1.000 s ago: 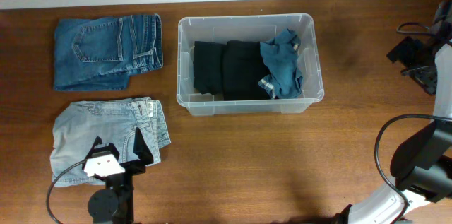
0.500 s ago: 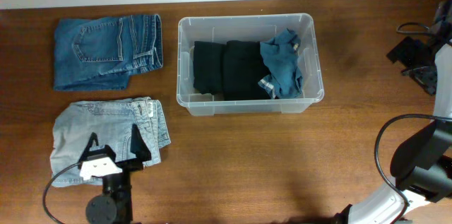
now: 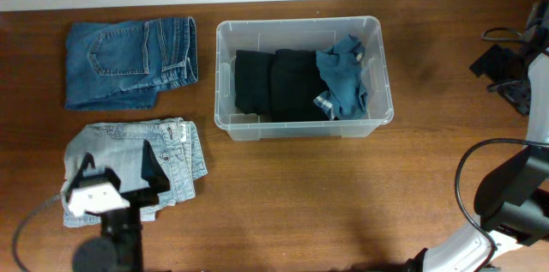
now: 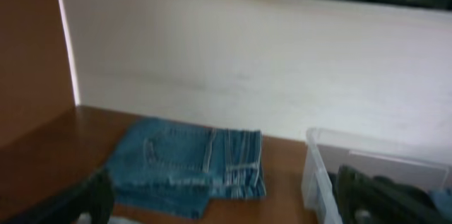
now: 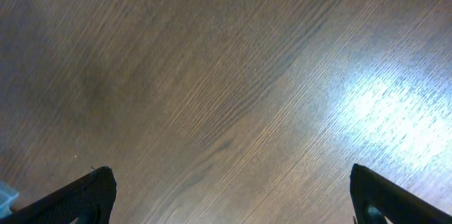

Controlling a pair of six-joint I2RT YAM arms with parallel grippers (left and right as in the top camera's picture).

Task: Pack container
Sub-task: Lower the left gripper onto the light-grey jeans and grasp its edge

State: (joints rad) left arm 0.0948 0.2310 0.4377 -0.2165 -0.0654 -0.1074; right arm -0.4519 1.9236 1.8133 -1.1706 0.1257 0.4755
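The container [image 3: 298, 22], a clear plastic bin, stands at the back middle of the table. Inside it lie folded black garments [image 3: 274, 83] and a crumpled blue garment [image 3: 343, 79]. Light blue jeans [image 3: 184, 148] lie folded at the front left, and my left gripper [image 3: 117, 165] hovers open over them, holding nothing. Dark blue jeans [image 3: 129, 62] lie folded behind them. In the left wrist view the dark blue jeans [image 4: 187, 167] and the container's rim [image 4: 318, 174] show ahead of the left gripper [image 4: 229, 206]. My right gripper [image 5: 236, 203] stands open above bare wood.
The right arm [image 3: 515, 195] and its black cable [image 3: 463, 178] fill the front right corner, with the arm's dark parts [image 3: 502, 70] at the right edge. A pale wall [image 4: 247, 61] runs along the back of the table.
My left gripper has shifted to the left over the light blue jeans, staying open. The right arm and the garments have not moved.
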